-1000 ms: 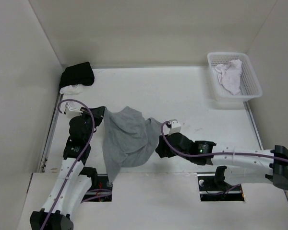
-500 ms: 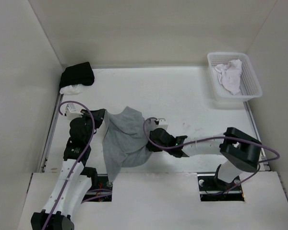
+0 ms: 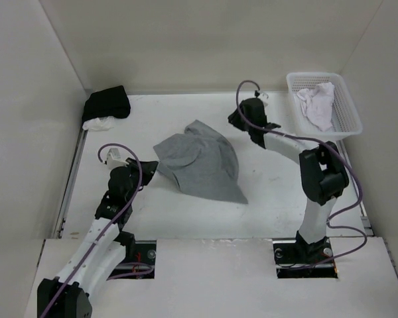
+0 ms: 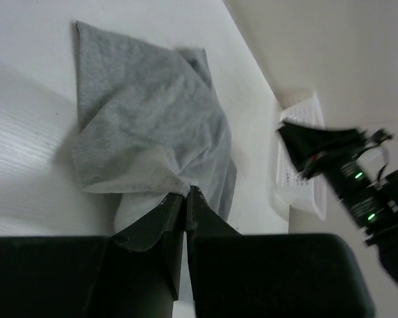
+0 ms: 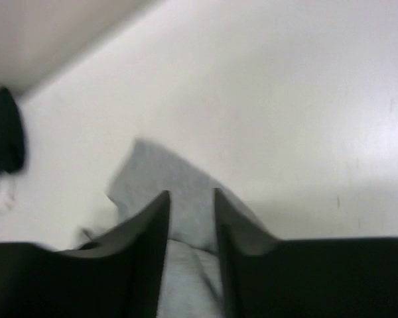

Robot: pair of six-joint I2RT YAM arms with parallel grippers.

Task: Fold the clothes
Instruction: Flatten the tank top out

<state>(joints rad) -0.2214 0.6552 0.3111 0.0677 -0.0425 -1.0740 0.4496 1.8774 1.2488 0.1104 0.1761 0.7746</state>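
The clothes, a heather-grey T-shirt [image 3: 202, 165], lie loosely spread and creased on the middle of the white table. My left gripper [image 3: 152, 165] is held well above the table at the shirt's left edge. In the left wrist view its jaws [image 4: 186, 191] are shut on a fold of the shirt's [image 4: 146, 126] hem. My right gripper [image 3: 232, 120] is raised at the back, just right of the shirt's far corner and apart from it. Its jaws [image 5: 191, 193] stand open with a narrow gap; the shirt [image 5: 179, 192] shows on the table beyond them, with nothing held.
A white basket [image 3: 348, 126] holding a white cloth [image 3: 318, 103] stands at the back right. A black garment [image 3: 107, 103] and a small white cloth [image 3: 98, 123] lie in the back left corner. Walls close in the table on three sides.
The shirt went from loosely spread at the left to lying spread mid-table. The right arm swung from the front centre to the back right, letting go. The left gripper moved lower.
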